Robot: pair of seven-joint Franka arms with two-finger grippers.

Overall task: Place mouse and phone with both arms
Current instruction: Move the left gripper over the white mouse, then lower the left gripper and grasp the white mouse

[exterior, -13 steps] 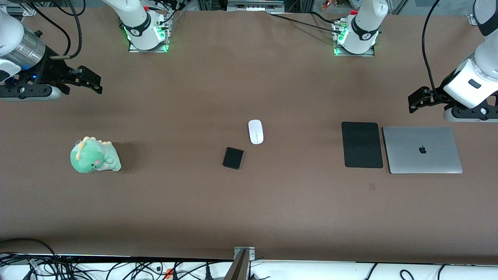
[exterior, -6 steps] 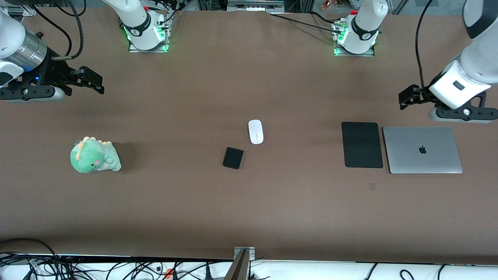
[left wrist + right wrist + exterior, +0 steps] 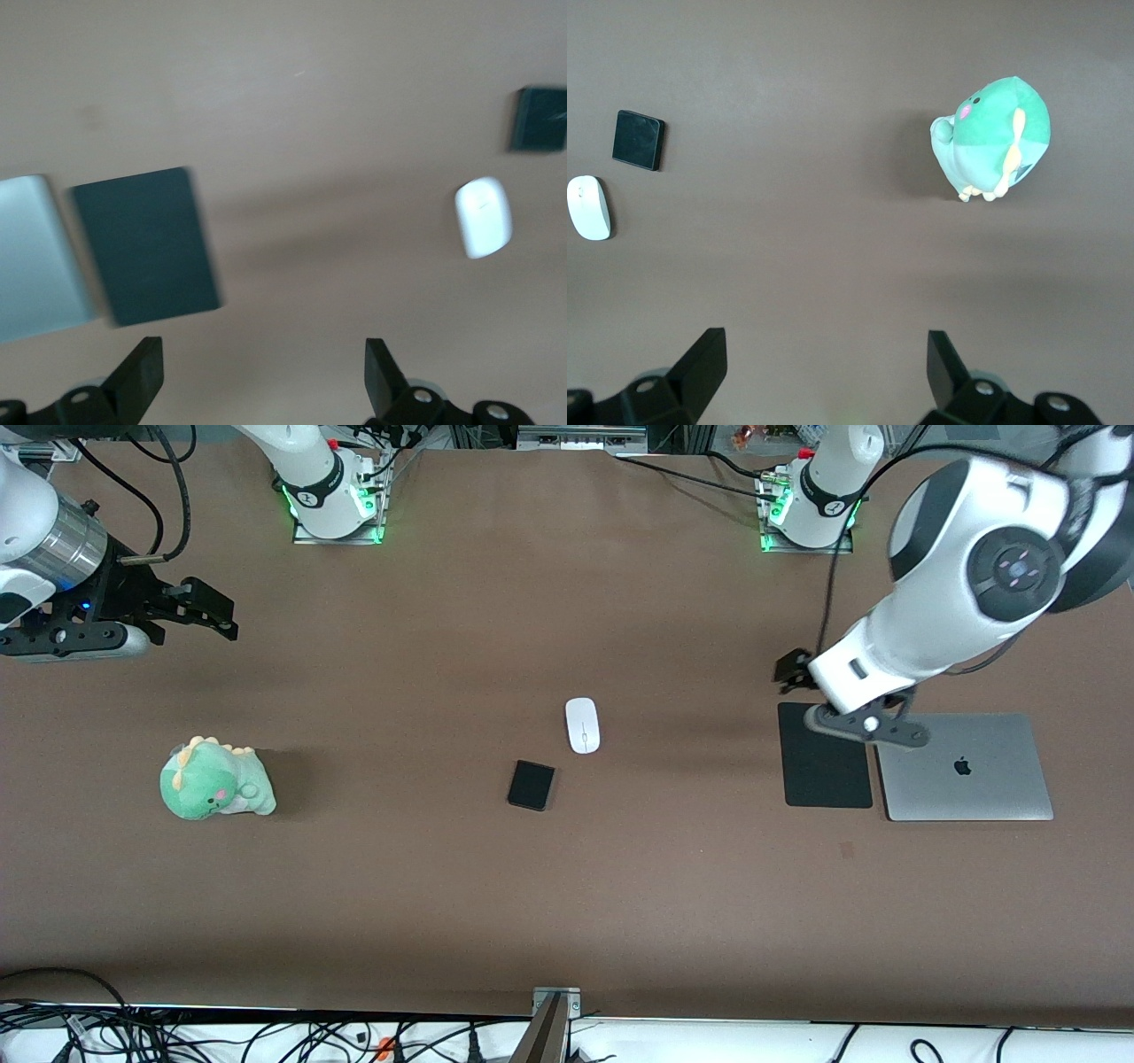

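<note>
Swung in over the past second from the worktop's edge at its own end, and now hanging over the top edge of the black mouse pad, just beside the closed silver laptop: the left gripper, jaws spread wide apart with nothing between them, as seen in its wrist view. Pointed toward mid-worktop, where the white mouse lies untouched on the brown worktop. Close beside the mouse, slightly nearer the front camera and a little toward the right arm's end: the black phone, also untouched and lying flat. Hardly shifted over the same second, hovering near its own end of the worktop, farther from the front camera than the green plush dinosaur: the right gripper, jaws likewise open and empty; apparently waiting. Probable meaning: task at its very start, nothing grasped, left arm leading with a reach, most likely for the mouse as the closer item to its path. Well apart from both targets for now, so plenty of travel left before any grasp.
</note>
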